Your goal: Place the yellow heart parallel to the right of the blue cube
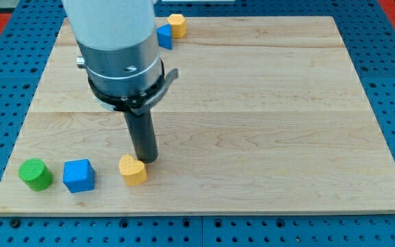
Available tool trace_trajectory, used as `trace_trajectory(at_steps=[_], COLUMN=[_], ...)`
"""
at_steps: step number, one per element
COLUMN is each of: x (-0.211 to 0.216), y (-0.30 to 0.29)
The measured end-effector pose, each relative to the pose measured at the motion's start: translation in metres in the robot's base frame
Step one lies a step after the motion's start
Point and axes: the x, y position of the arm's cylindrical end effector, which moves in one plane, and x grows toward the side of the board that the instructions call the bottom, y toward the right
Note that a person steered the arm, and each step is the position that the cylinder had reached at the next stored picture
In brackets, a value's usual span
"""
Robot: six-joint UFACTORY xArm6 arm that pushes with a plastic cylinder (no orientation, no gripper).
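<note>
The yellow heart (132, 169) lies near the board's bottom edge, left of centre. The blue cube (79, 175) sits to its left, about a block's width away, at nearly the same height in the view. My tip (145, 160) rests on the board just at the heart's upper right side, touching or almost touching it. The arm's white and grey body (118, 48) rises from the rod toward the view's top left.
A green cylinder (35, 173) stands left of the blue cube. At the view's top, a second blue block (164, 36) and a yellow block (177, 25) sit together by the wooden board's (266, 116) top edge, partly behind the arm.
</note>
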Motion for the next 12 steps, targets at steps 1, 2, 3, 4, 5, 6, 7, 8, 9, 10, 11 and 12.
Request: trace_trajectory(at_steps=[1, 2, 3, 4, 5, 6, 7, 8, 9, 10, 11, 12], x=[0.005, 0.03, 0.033, 0.07, 0.091, 0.091, 0.088, 0.077, 0.072, 0.073, 0.078, 0.078], y=[-0.001, -0.001, 0.0, 0.04, 0.042, 0.005, -0.026, -0.06, -0.057, -0.033, -0.018, -0.018])
